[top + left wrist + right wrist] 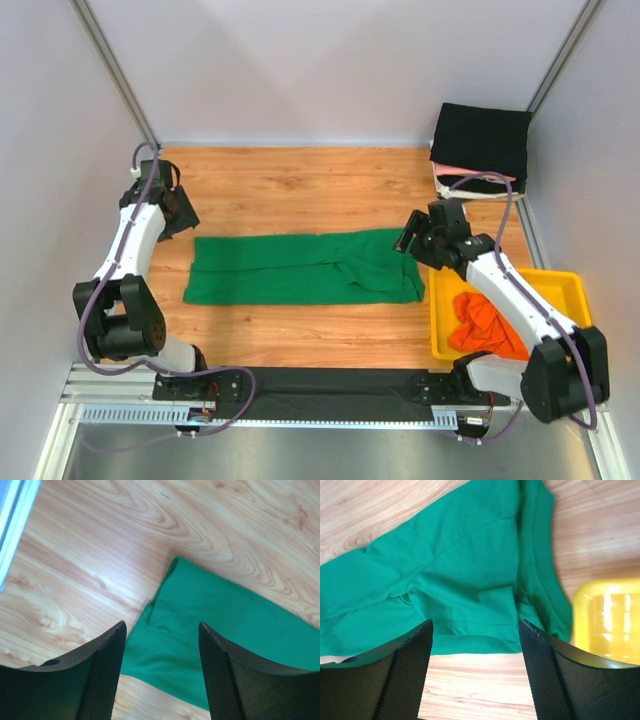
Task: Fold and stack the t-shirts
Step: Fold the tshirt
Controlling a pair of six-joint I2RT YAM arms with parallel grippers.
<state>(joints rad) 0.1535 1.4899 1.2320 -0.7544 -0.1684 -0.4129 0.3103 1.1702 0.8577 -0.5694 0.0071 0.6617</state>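
Observation:
A bright green t-shirt lies flat in a long band across the middle of the wooden table. My left gripper hovers open just above its left end, with the cloth's corner showing below between the empty fingers. At the shirt's right end my right gripper also stands open and empty over the hem. An orange t-shirt sits crumpled in the tray. A folded black t-shirt rests on a white/pink one at the back right.
The yellow plastic tray stands at the right, close to my right arm, and its corner shows in the right wrist view. Grey walls enclose the table on three sides. A black strip runs along the near edge.

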